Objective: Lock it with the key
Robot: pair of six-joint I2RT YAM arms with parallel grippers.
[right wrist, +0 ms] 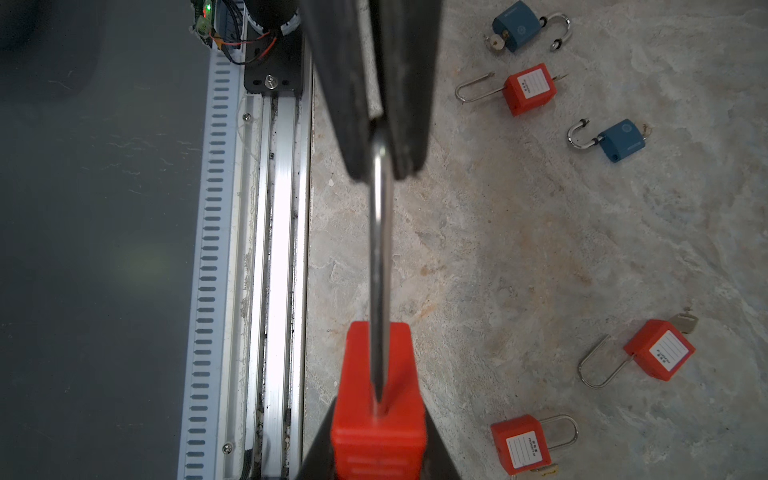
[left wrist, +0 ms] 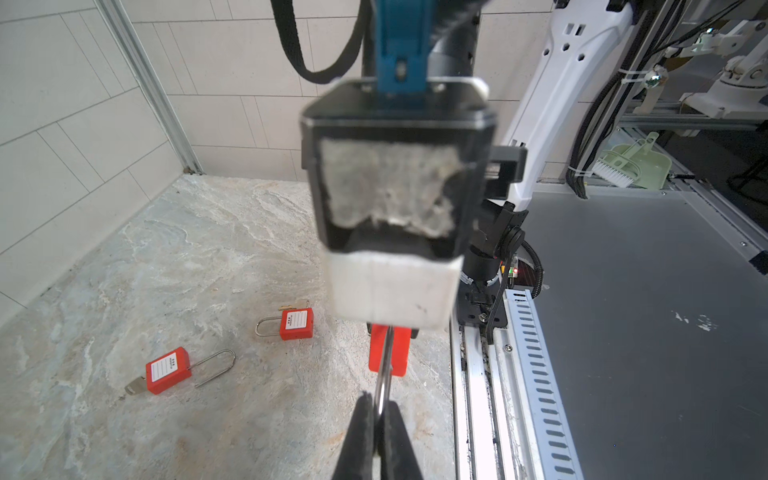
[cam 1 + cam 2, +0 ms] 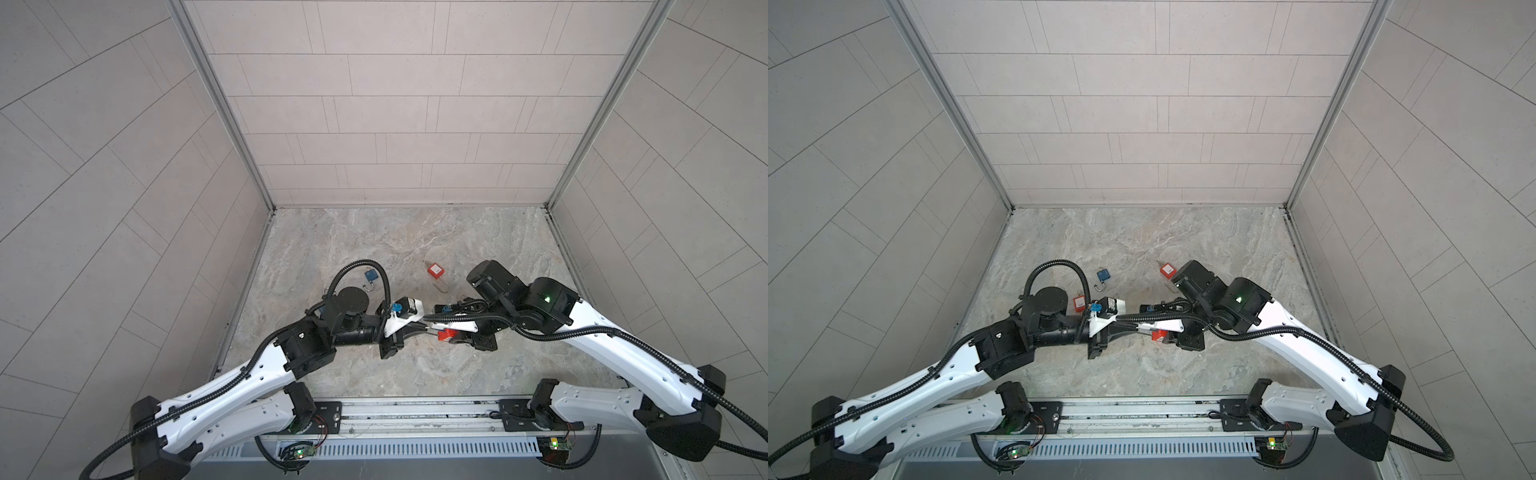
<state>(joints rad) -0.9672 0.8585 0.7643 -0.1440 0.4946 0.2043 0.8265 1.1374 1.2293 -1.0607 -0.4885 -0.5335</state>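
**Red padlock [image 1: 376, 415] pinched between both claws**

The left gripper [image 2: 379, 409] clamped the red padlock's steel shackle [image 1: 380, 232] at its bend. The right gripper [image 1: 378, 449] gripped the body. The lock hung over the marble table [image 3: 374, 249] near the front rail [image 1: 282, 249]. Spare red padlocks [image 1: 658, 349] and blue padlocks [image 1: 623, 139] lay beyond.
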